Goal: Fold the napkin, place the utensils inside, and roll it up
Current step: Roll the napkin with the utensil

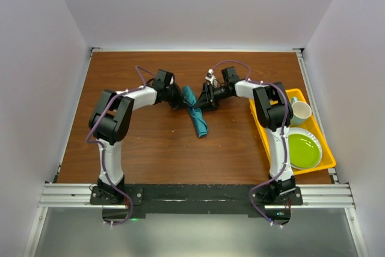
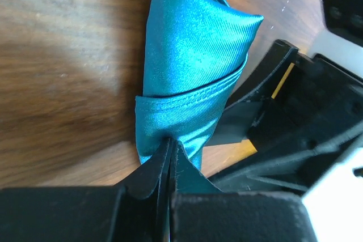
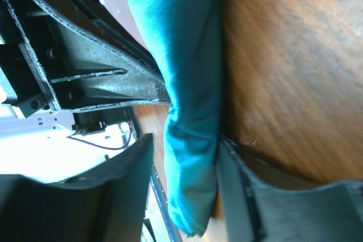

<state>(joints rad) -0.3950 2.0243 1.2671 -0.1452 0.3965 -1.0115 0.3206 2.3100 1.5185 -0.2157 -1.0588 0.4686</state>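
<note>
The thin teal cloth napkin (image 1: pixel 197 115) lies as a narrow rolled bundle on the brown wooden table (image 1: pixel 132 142), with its middle part caught between the two arms. The left pincer (image 2: pixel 170 148) is closed tight and nips a hemmed fold of that part right at its fingertips. The rest of the cloth runs away both ways from it.

The right pincer (image 3: pixel 184 165) meets the same part from the opposite side, just beside the left one. Its jaws stand partly apart with the roll passing between them. One finger lies against the cloth and the other shows a sliver of gap, so it seems to straddle rather than clamp.

The small orange plastic spoon shows in no view, and whether it sits inside the roll cannot be told.

The rolling looks nearly or fully done, so the step in hand is judged to be letting go without undoing it. To do that well:

- The right pincer should open until neither finger drags the slippery cloth, then lift straight up off the roll rather than sideways.
- The left pincer should hold its pinch until the other is clear, then open and back off away from the fold.

The risk is a snagged hem pulling the outer layer loose.
</note>
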